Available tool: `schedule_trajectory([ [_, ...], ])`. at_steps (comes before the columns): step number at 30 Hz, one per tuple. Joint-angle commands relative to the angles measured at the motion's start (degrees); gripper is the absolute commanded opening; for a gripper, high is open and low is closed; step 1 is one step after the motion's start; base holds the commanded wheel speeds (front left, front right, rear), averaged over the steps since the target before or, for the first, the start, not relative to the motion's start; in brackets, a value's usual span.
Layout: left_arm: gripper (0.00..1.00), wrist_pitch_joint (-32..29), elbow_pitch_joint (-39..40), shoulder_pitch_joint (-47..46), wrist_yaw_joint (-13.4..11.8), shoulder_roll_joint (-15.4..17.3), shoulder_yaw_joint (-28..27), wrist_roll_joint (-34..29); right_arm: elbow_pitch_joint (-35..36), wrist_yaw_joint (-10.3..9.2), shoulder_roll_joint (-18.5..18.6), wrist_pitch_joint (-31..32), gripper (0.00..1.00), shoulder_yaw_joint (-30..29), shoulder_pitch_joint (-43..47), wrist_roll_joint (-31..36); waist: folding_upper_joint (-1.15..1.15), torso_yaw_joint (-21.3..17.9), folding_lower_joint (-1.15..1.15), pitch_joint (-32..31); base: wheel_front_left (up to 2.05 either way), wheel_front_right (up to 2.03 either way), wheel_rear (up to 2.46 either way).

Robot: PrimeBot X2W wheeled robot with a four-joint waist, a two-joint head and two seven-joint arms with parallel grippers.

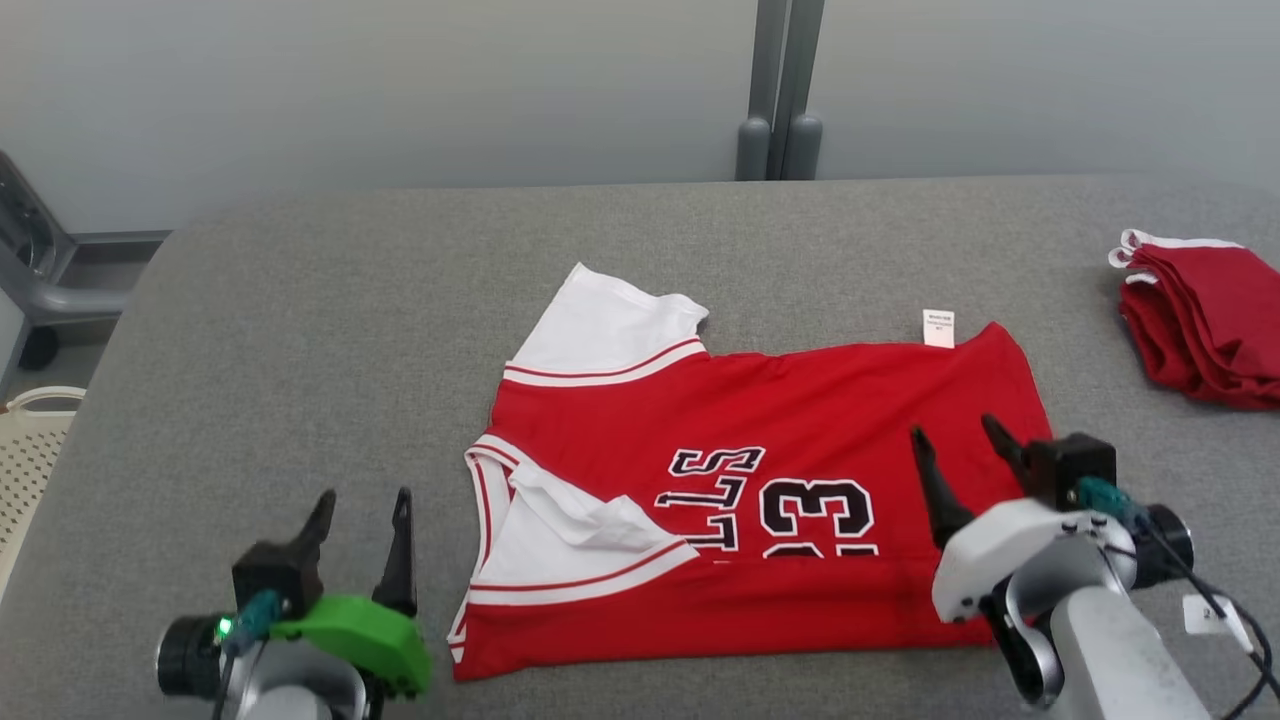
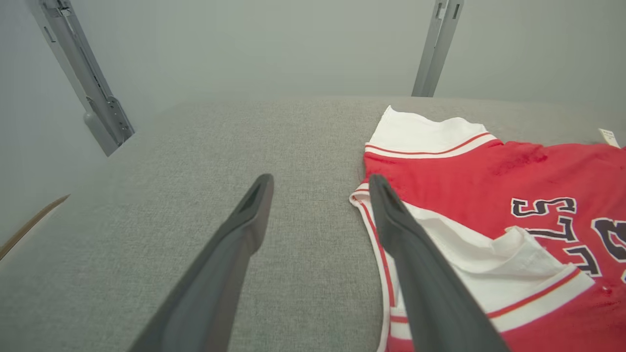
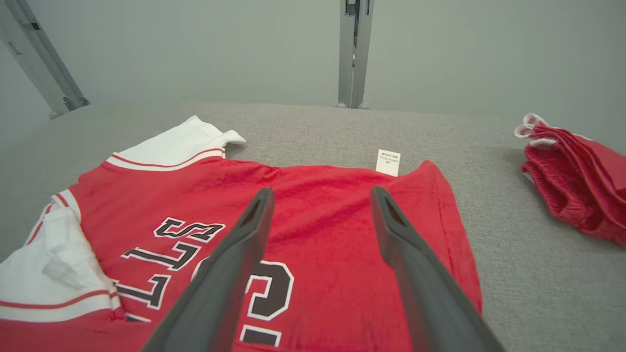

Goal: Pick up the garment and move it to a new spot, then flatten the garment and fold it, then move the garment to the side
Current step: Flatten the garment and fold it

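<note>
The garment is a red jersey with white sleeves and black lettering, lying spread on the grey table with its near edge folded over. It also fills the right of the left wrist view, garment, and the middle of the right wrist view, garment. My left gripper hovers open just left of the jersey's collar, nothing between its fingers. My right gripper hangs open over the jersey's right end, empty, fingers pointing across the red cloth.
A pile of folded red cloth sits at the table's right edge. A white label pokes out at the jersey's far hem. A pale perforated basket stands off the table's left edge. Grey posts rise behind the table.
</note>
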State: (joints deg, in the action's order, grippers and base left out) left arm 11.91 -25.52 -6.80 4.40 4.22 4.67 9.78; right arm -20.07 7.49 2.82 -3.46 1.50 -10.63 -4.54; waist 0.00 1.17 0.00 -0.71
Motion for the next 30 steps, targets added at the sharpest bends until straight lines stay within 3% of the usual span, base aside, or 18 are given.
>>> schedule_trajectory([
  [1, 1.0, -1.04, -0.11, -2.5, 0.41, 0.41, 0.14, 0.31, 0.43, -0.01, 0.3, 1.27, 1.0, -0.11, -1.94, 0.71, 0.0, -0.95, 0.0, 2.34, 0.0, 0.0, 0.0],
  [12, 1.0, -12.74, -7.37, -27.29, 2.43, 3.03, 3.53, 1.45, 1.22, -0.03, 7.32, 29.35, 1.0, 0.43, -20.8, -1.27, 0.0, -5.26, 0.0, 14.44, 0.0, 0.0, 0.0],
  [16, 1.0, -15.65, -11.21, -34.52, 2.71, 3.93, 5.19, 1.43, 1.29, -0.04, 8.66, 36.39, 1.0, 1.17, -26.93, -1.97, 0.0, -6.84, 0.0, 18.49, 0.0, 0.0, 0.0],
  [22, 1.0, -21.95, -17.26, -43.88, 3.05, 5.25, 8.45, 2.49, 0.39, -0.03, 11.18, 42.2, 1.0, 3.97, -33.82, -2.21, 0.0, -8.63, 0.0, 23.28, 0.0, 0.0, 0.0],
  [30, 1.0, -26.32, -20.91, -53.88, 3.09, 6.81, 15.32, 4.07, -1.89, -0.04, 13.3, 44.37, 1.0, 6.43, -41.51, -1.98, 0.0, -10.1, 0.0, 29.12, 0.0, 0.0, 0.0],
])
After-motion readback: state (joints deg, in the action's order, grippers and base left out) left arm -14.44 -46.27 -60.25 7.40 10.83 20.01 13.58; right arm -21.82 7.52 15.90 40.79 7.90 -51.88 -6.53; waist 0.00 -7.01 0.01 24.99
